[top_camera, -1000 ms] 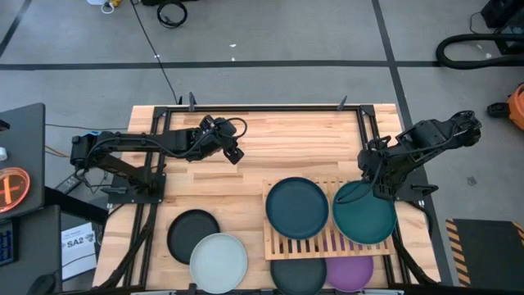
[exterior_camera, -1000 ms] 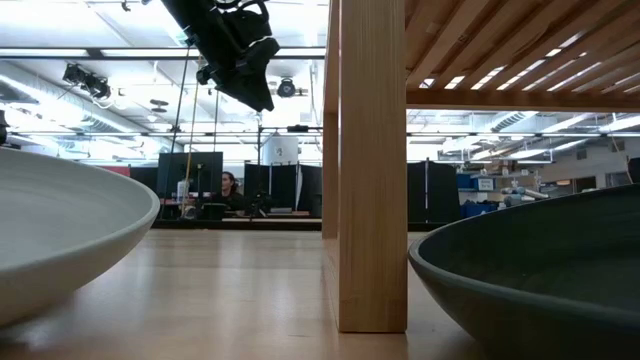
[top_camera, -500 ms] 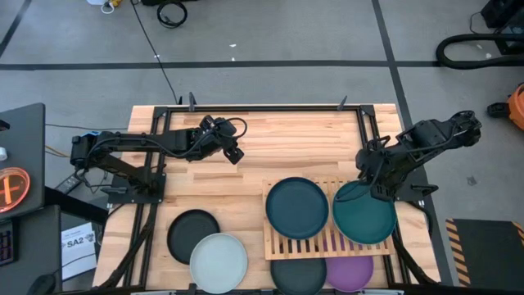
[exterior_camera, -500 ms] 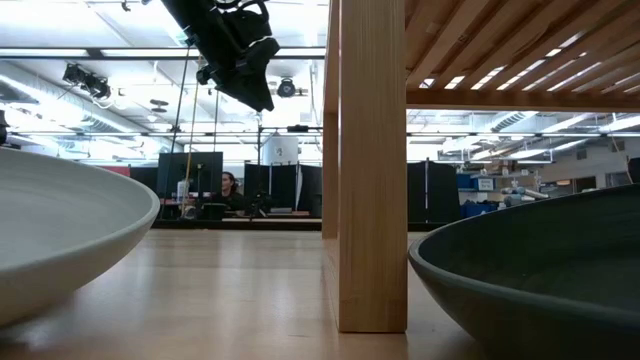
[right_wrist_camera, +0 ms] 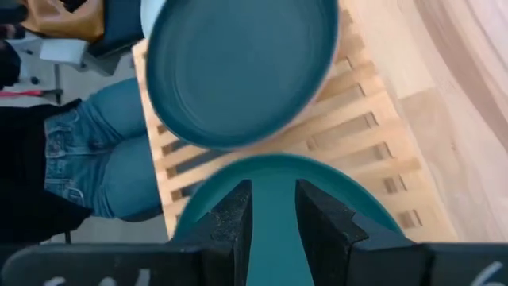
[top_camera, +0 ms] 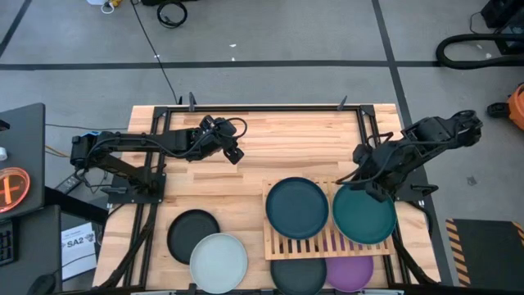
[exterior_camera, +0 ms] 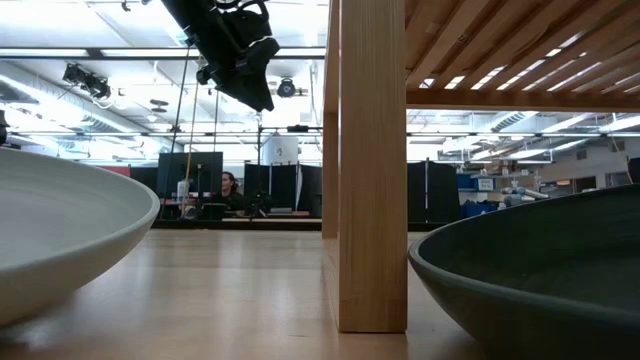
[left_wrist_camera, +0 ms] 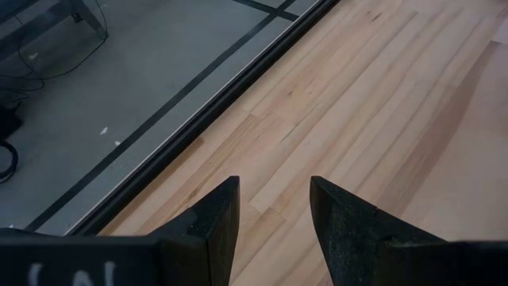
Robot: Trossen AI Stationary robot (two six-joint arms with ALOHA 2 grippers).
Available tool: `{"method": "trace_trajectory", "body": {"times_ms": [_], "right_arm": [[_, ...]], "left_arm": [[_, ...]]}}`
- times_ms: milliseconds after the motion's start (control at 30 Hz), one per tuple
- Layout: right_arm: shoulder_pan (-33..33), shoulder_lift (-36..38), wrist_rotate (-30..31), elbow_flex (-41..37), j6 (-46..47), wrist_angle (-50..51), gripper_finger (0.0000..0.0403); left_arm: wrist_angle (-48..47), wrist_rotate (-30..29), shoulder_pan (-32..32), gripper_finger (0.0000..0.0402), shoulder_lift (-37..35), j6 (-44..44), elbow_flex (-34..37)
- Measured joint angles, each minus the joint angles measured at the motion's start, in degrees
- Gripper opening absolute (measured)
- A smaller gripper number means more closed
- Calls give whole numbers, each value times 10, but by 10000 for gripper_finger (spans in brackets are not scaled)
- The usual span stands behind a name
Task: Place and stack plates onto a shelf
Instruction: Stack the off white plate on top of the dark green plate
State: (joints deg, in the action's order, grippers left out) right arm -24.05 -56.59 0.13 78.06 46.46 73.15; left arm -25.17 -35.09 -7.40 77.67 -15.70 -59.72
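A light wooden slatted shelf (top_camera: 327, 220) sits on the near right part of the butcher-block table (top_camera: 278, 139). On top of it lie two plates side by side: a dark teal plate (top_camera: 296, 207) toward the middle of the table and a brighter teal plate (top_camera: 365, 215) at the shelf's right end, slightly overhanging its edge. Beneath the shelf a dark plate (top_camera: 298, 274) and a purple plate (top_camera: 350, 270) peek out, each partly hidden by the slats. Left of the shelf, on the bare table, a black plate (top_camera: 194, 235) sits with a mint plate (top_camera: 219, 262) just beside it, cut off by the picture's edge. The right gripper (top_camera: 366, 185) hangs at the far rim of the brighter teal plate, fingers a narrow gap apart and gripping nothing. The left gripper (top_camera: 234, 154) waits over the far left of the table, fingers spread and empty. From table height, a shelf leg (exterior_camera: 372, 165), the slats' underside, two plates and the left gripper show. A person in jeans (right_wrist_camera: 111, 151) sits at the near side of the table.
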Motion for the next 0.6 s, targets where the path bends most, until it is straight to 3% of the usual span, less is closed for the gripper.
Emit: {"method": "trace_trajectory", "body": {"times_ms": [233,433,600], "right_arm": [[0,-23,8,0,-33,-20,103],[0,-46,74,0,-120,-63,103],[0,-62,91,0,-202,-140,103]], "left_arm": [[0,24,0,160,0,12,0],[-3,154,5,160,-7,29,-1],[-25,249,38,160,-14,22,-1]]}}
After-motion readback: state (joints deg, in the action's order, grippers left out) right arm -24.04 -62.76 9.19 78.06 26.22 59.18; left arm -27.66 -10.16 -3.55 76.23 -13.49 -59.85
